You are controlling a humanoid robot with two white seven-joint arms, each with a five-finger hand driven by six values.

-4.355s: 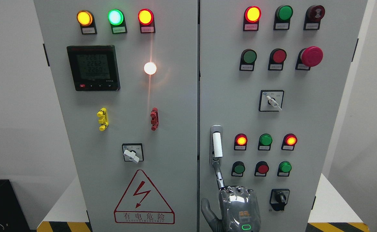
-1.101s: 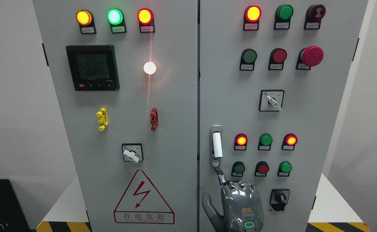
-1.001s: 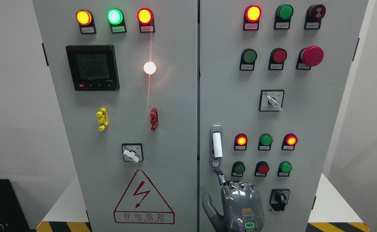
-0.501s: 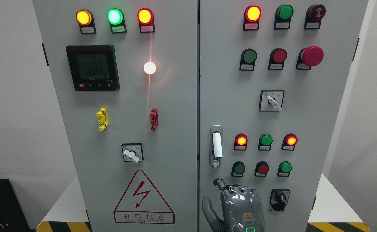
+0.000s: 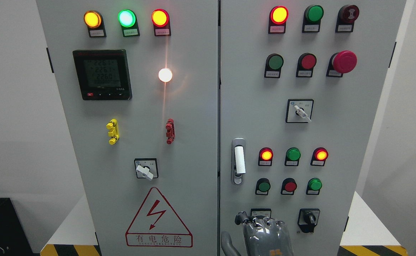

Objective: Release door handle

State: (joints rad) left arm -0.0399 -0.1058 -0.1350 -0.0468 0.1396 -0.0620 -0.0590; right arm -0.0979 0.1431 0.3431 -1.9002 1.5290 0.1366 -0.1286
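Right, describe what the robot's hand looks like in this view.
Only one hand shows, at the bottom edge. Its back is a glossy, wrinkled silver-grey cover, like foil or plastic wrap. The fingers are dark metal with visible joints, the thumb matte dark grey. An orange marking peeks in at the frame's edge.

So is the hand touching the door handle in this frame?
No, the right hand sits low on the cabinet door, clearly below the door handle, with bare panel between them.
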